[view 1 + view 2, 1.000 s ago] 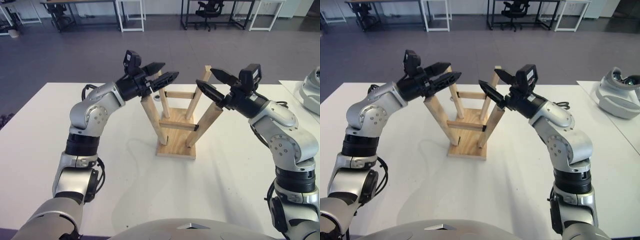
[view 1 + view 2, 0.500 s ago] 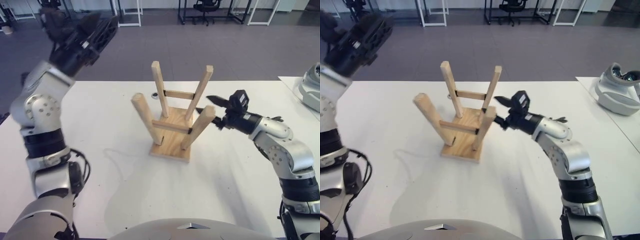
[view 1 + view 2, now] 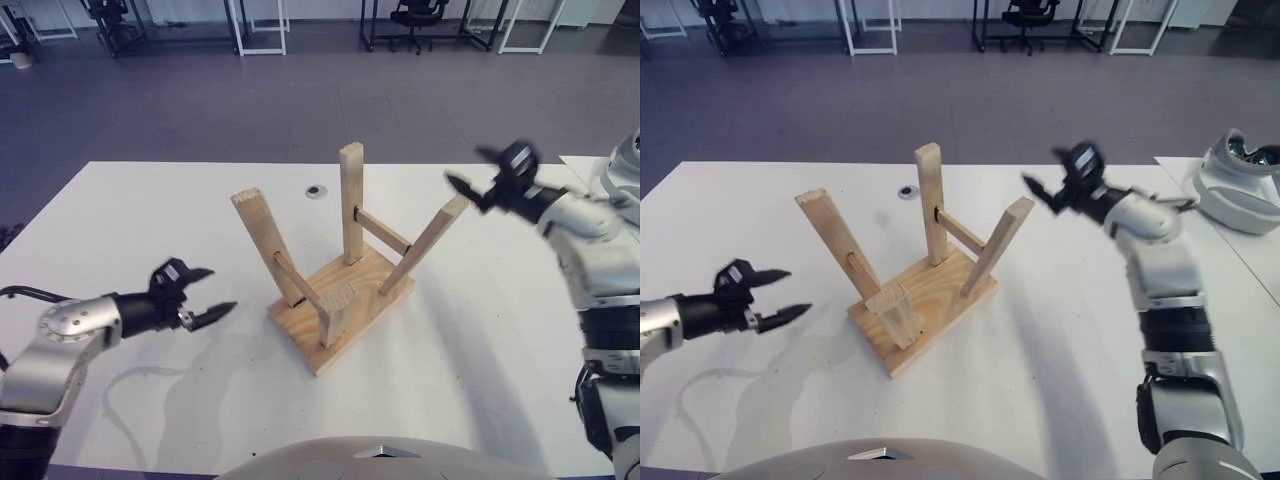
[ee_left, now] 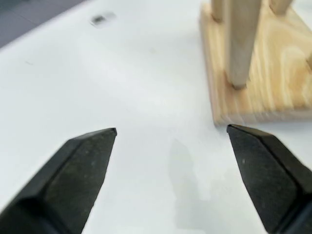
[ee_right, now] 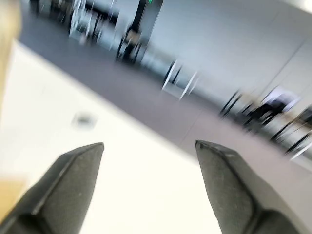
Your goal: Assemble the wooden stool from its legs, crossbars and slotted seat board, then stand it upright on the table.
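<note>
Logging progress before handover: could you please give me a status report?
Left gripper open, low beside stool. Right gripper open near a leg tip. Stool assembled, upside down, seat on table. Headset at right edge.

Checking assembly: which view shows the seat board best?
Left eye view: the seat board lies flat, full outline visible, legs up. Right eye view matches; left wrist view catches a corner; right wrist view faces away.

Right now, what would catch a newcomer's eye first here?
The wooden stool stands out, resting upside down in the middle of the table. The left gripper hangs open low over the table to the stool's left. The right gripper is open in the air close by the tip of the right-hand leg.
</note>
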Motion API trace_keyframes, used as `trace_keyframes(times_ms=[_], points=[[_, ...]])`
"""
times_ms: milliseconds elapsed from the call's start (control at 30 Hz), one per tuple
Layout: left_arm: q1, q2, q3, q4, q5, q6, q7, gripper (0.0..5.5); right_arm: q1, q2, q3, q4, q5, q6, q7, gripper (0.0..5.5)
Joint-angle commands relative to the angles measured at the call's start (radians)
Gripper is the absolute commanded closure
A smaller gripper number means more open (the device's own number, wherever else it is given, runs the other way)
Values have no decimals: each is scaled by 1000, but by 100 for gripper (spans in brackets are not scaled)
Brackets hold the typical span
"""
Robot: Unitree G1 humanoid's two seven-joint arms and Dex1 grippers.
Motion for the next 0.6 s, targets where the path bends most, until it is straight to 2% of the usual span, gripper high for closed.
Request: trace_keyframes(times_ms=[33,100,167,233,300,367,467,600], points=[[-86,-77,-289,-11,178,-15,12,132,13,125,115,422,-108,-211,93,202],[-115,-122,-361,13,236,-25,43,132,29,153,140,496,-124,-283,151,202],[-153,-170,-380,84,287,-57,103,132,79,163,157,476,-104,-329,242,202],[-238,-275,-313,224,253,-91,188,132,168,144,168,375,-75,-346,309,202],[-311,-358,-244,377,241,-144,290,132,251,126,163,260,-59,-347,295,202],[-282,-371,-209,364,223,-166,305,132,305,108,126,187,-60,-336,220,202],[-149,-328,-155,234,194,-152,279,132,375,81,50,109,-72,-293,97,202],[-35,-292,-137,135,182,-123,248,132,540,56,47,-123,-71,-189,62,202]])
